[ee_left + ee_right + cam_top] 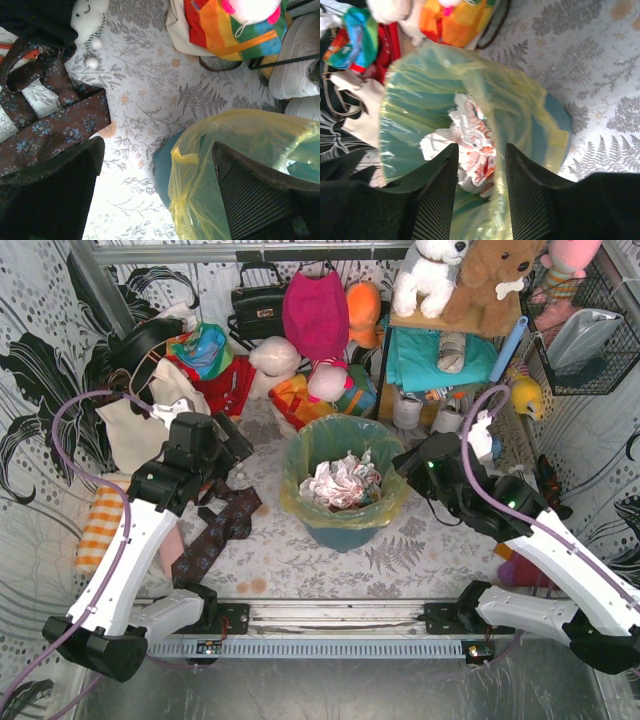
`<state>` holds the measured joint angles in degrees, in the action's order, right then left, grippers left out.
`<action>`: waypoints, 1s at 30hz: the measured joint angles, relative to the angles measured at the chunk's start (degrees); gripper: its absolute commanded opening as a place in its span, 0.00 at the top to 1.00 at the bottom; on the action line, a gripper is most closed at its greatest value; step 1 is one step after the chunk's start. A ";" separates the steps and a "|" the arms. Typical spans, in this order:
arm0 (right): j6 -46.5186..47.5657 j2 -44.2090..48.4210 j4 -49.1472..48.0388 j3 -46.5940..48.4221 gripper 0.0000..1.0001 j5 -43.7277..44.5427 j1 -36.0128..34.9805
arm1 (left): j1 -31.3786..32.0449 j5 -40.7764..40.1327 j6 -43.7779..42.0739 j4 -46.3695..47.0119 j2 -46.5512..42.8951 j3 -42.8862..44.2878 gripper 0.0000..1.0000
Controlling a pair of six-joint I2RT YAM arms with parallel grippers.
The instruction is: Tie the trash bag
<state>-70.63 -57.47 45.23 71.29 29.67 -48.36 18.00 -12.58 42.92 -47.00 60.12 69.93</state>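
The bag (pixel 297 472) lines the bin (pixel 340 535) at the middle of the surface (pixel 290 565), mouth up, with paper (pixel 470 130) inside. The right end effector (pixel 481 147) is the nearer one. Its jaws are part-way apart astride the bag's right rim, not clamped on it. The left end effector (pixel 157 145) is released, jaws wide, just beside the left rim. The bag lies between the arms, so each would likely gather its own side inward.

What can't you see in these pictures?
Top view: the bottom of the bag, covered by paper.
Left wrist: much of the bag, past the edge or behind the left gripper.
Right wrist: the bag's near rim, behind the right gripper.
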 measured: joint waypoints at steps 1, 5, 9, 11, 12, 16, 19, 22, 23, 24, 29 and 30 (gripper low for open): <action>0.42 0.02 0.33 1.38 0.57 0.17 0.00 | 0.00 0.70 -0.15 0.07 -0.02 -0.28 0.02; 2.62 0.63 1.46 5.81 0.55 1.62 0.00 | 0.00 3.98 -0.52 0.37 -0.85 -2.99 0.02; 5.51 1.46 3.39 8.59 0.55 3.13 0.00 | 0.00 8.74 -0.74 1.03 -3.30 -7.80 0.01; 6.88 1.55 4.33 9.49 0.55 3.63 0.00 | 0.00 11.82 -0.72 2.08 -4.81 -10.75 0.05; 7.54 1.60 4.74 9.75 0.55 3.89 0.00 | 0.00 13.86 -0.68 2.99 -5.70 -12.61 0.06; 9.94 2.01 6.08 9.92 0.56 4.39 0.00 | 0.00 20.85 0.22 6.64 -7.78 -18.86 0.12; 10.49 3.65 6.21 8.81 0.56 4.70 0.00 | 0.00 25.46 1.18 9.46 -7.41 -21.40 0.14; 10.49 5.55 6.27 7.08 0.57 4.90 0.00 | 0.00 29.09 2.34 12.61 -6.60 -22.53 0.18; 10.49 5.84 6.29 6.82 0.57 4.94 0.00 | 0.00 29.86 2.62 13.53 -6.45 -22.86 0.20; 10.49 5.90 6.32 6.80 0.57 4.96 0.00 | 0.00 30.69 2.89 14.36 -6.34 -23.26 0.22; 10.51 4.85 6.19 6.80 0.57 5.11 0.00 | 0.00 32.63 3.52 15.89 -6.12 -25.18 0.30; 10.51 4.46 6.16 6.80 0.57 5.09 0.00 | 0.00 32.94 3.50 15.93 -5.81 -25.53 0.32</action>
<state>-60.12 -53.01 51.40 78.08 34.76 -48.36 18.00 20.36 46.41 -31.07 54.30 44.40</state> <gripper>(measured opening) 0.431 0.717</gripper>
